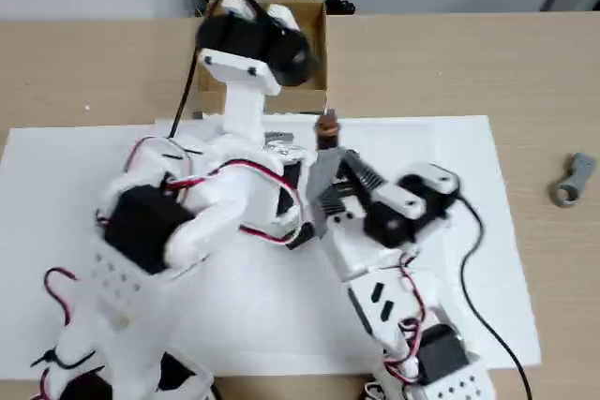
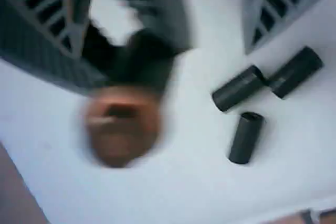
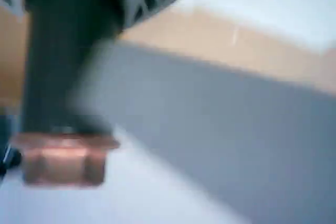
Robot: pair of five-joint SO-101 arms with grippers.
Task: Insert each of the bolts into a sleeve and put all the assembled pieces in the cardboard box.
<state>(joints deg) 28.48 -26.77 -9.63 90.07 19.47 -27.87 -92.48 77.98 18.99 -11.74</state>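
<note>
Nearest, at about 6 o'clock of the bench (image 1: 422, 63), the two arms rise from a white sheet (image 1: 450, 152). The right tool (image 1: 326, 158) is closed on a black sleeve (image 3: 63, 51) that has a copper bolt (image 3: 63, 158) already inside it. The bolt head sticks out at the end that points to 12 o'clock. The grip is on the body of the sleeve, I think so that the bolt cannot slide out during the carry.

This piece seems to be held a little above the sheet, near its middle. The left arm (image 1: 234, 128) bends over the same place. Whether the left tool (image 1: 286, 175) is wide or narrow I cannot tell.

Three loose sleeves (image 2: 245, 137) lie on the sheet close by. Two lie end to end and the third is just beside them. Probably they wait there for the next bolts.

Farthest, at 12 o'clock, stands the cardboard box (image 1: 317, 21), just past the sheet's edge, so the way for the held piece looks short.
</note>
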